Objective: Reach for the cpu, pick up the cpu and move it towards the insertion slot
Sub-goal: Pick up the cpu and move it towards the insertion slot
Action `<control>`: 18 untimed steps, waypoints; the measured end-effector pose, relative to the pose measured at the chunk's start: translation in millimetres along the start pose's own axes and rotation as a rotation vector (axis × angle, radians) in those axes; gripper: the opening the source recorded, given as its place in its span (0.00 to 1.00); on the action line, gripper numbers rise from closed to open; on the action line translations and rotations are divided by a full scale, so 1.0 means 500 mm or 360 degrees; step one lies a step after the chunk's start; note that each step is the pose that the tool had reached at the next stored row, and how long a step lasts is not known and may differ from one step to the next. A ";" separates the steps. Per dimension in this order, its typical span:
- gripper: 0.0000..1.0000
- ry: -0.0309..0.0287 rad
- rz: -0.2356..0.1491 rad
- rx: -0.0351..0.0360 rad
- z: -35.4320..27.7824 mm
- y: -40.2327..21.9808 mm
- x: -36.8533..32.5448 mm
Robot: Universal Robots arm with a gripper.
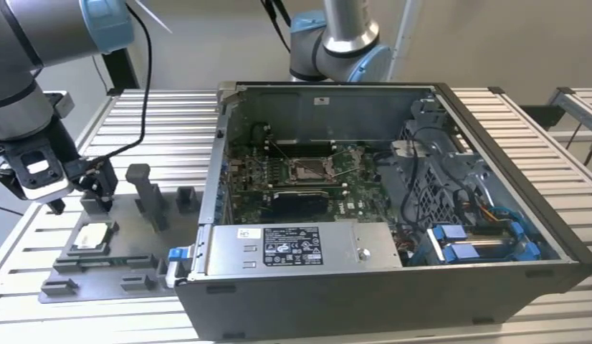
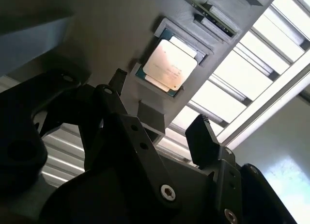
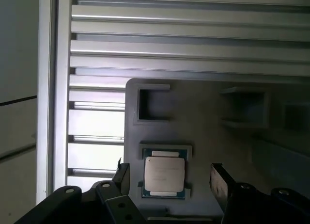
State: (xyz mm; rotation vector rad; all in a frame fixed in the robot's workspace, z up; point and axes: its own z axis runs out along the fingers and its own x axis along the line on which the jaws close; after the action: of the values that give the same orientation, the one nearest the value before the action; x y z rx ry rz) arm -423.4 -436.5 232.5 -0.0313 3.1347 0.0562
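Observation:
The cpu (image 1: 93,235) is a small silvery-white square plate lying flat in a recess of the grey plastic tray (image 1: 115,261) at the exterior view's left. My gripper (image 1: 83,201) hangs a short way above it, open, with nothing between its fingers. In both wrist views the cpu (image 2: 169,65) (image 3: 164,174) lies in its recess, and in the first wrist view it sits between the two spread black fingers (image 3: 220,183); no contact shows. The insertion slot (image 1: 310,170), a silver-framed square socket, sits on the board inside the open computer case, well to the right of the tray.
The open computer case (image 1: 392,272) takes up the middle and right of the slatted table (image 1: 554,136). Grey upright posts (image 1: 148,197) stand on the tray close beside my gripper. A second arm (image 1: 339,43) stands behind the case.

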 end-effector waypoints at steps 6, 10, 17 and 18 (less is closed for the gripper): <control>1.00 0.00003 0.0000 0.0000 0.019 -0.006 0.001; 1.00 0.00001 0.0000 0.0000 0.028 -0.014 0.002; 1.00 0.00000 0.0000 0.0000 0.041 -0.026 0.004; 1.00 -0.00002 0.0000 0.0000 0.044 -0.027 0.004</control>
State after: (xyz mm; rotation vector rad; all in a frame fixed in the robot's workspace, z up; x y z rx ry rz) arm -424.8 -449.2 210.1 -0.0312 3.1345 0.0562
